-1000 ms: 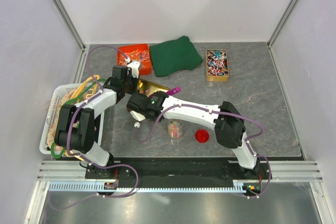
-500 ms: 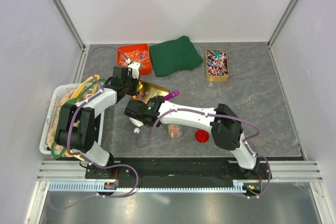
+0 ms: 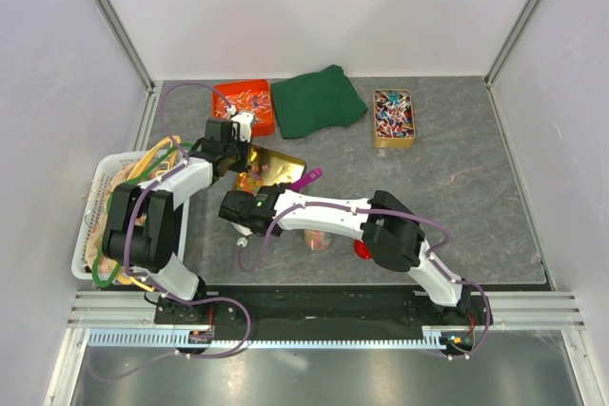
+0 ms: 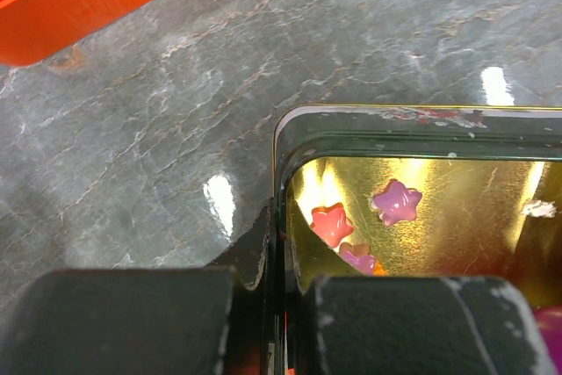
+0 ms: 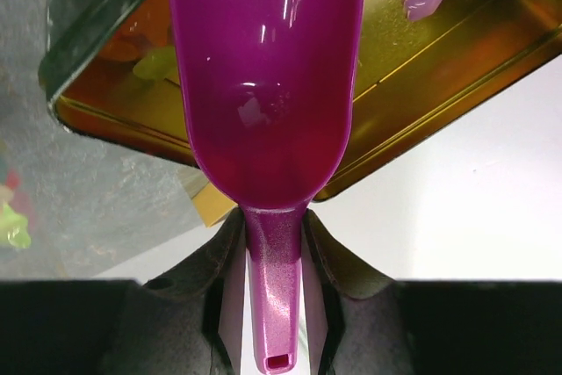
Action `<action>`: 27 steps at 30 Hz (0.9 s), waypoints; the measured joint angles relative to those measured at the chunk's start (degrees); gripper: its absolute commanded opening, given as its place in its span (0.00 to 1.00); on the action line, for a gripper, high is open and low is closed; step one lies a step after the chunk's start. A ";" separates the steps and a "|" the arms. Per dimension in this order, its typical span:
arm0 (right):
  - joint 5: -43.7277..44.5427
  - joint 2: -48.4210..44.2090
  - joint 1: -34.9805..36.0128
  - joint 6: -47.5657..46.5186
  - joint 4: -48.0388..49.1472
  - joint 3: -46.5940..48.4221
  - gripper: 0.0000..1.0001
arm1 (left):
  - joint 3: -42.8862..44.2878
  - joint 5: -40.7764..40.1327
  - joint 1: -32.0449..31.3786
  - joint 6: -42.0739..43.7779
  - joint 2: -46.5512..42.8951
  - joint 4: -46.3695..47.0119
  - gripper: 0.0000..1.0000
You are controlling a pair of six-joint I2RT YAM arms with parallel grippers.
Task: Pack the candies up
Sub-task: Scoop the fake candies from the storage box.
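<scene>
A gold tin point(image 3: 282, 163) holds star-shaped candies point(image 4: 397, 201) in pink, purple and orange. My left gripper point(image 4: 283, 252) is shut on the tin's left rim point(image 4: 395, 117), one finger inside and one outside. In the top view this left gripper point(image 3: 238, 155) sits at the tin's left end. My right gripper point(image 5: 272, 227) is shut on the handle of a purple scoop point(image 5: 268, 85). The scoop's bowl hangs over the tilted tin point(image 5: 439, 50), and no candy shows in it. The scoop point(image 3: 307, 178) pokes out at the tin's near right corner. A small clear jar point(image 3: 319, 235) holds a few candies.
A red lid point(image 3: 364, 247) lies right of the jar. At the back stand an orange tray point(image 3: 228, 94) of wrapped sweets, a folded green cloth point(image 3: 319, 102) and a wooden box point(image 3: 393, 118) of twist-wrapped sweets. A white basket point(image 3: 88, 225) sits at the left edge.
My right wrist has sunk slightly towards the near left, keeping the scoop over the tin. More of the tin's gold floor now shows. The left gripper has kept its hold.
</scene>
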 measured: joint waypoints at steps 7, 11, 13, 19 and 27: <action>2.16 2.14 0.24 1.20 -0.26 3.34 0.00 | 0.17 -4.07 0.15 -1.70 0.61 -0.22 0.02; 4.35 2.14 0.17 0.09 -0.44 5.25 0.00 | 0.22 -5.77 0.15 -2.38 0.61 -0.52 0.02; 5.64 2.03 -0.04 -0.70 -0.42 5.95 0.00 | 0.22 -6.29 0.15 -2.60 0.61 -0.81 0.02; 8.48 1.11 -1.81 -1.92 -1.14 6.05 0.00 | 0.22 -7.52 0.15 -2.99 0.63 -1.03 0.02; 10.32 0.33 -3.30 -1.81 -1.73 4.28 0.00 | 0.22 -7.78 0.26 -3.10 0.63 -1.07 0.02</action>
